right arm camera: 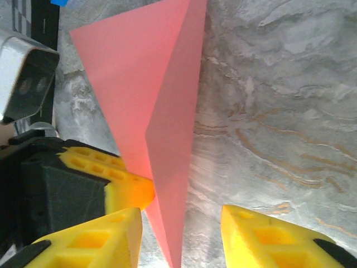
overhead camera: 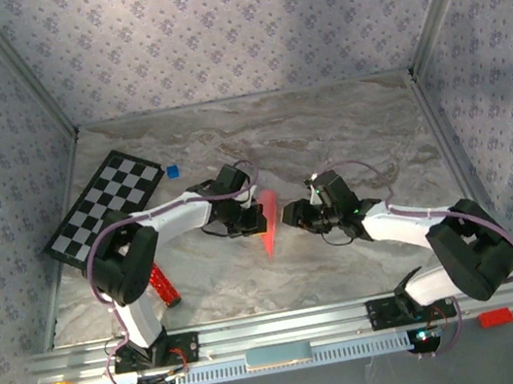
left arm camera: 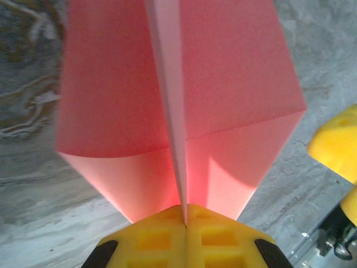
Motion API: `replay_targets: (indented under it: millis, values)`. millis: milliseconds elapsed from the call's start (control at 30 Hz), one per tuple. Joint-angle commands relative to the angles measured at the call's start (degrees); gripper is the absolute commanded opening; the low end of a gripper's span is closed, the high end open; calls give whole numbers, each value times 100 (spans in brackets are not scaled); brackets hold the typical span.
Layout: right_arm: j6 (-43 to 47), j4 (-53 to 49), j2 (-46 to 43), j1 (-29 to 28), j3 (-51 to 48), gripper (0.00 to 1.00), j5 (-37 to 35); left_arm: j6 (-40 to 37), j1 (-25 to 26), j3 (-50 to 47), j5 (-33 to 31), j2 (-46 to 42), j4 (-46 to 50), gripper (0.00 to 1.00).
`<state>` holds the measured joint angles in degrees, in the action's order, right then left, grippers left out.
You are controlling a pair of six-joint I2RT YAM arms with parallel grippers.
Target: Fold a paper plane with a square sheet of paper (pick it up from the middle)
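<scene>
Pink paper plane (left arm camera: 234, 95) in left hand (left arm camera: 185, 218) grip

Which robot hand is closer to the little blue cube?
Left. The left hand, pinching the pink paper plane, is right of the blue cube and a bit nearer the robot. The right hand is farther right, beyond the plane.

White-black arms (overhead camera: 173, 209), yellow tool fingers (left arm camera: 149, 241), seemingly lilac cables (overhead camera: 96, 246).

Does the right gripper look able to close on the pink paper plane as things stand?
Not yet: the right gripper stands open with its fingertips still short of the paper plane; the left gripper pinches it just beyond them.
</scene>
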<state>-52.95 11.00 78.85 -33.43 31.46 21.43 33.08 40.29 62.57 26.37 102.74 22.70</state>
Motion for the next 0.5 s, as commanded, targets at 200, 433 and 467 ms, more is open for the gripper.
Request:
replay_targets:
  millis: [200, 433, 467]
  values:
    - [-92, -59, 634, -159, 678, 46, 89, 82, 35, 179, -352, -165, 392, 0]
    - [-135, -55, 1228, -233, 1004, 43, 109, 19, 43, 209, -386, -166, 473, 0]
    - [-158, 7, 1308, -236, 1019, 42, 131, 6, 42, 208, -386, -158, 495, 0]
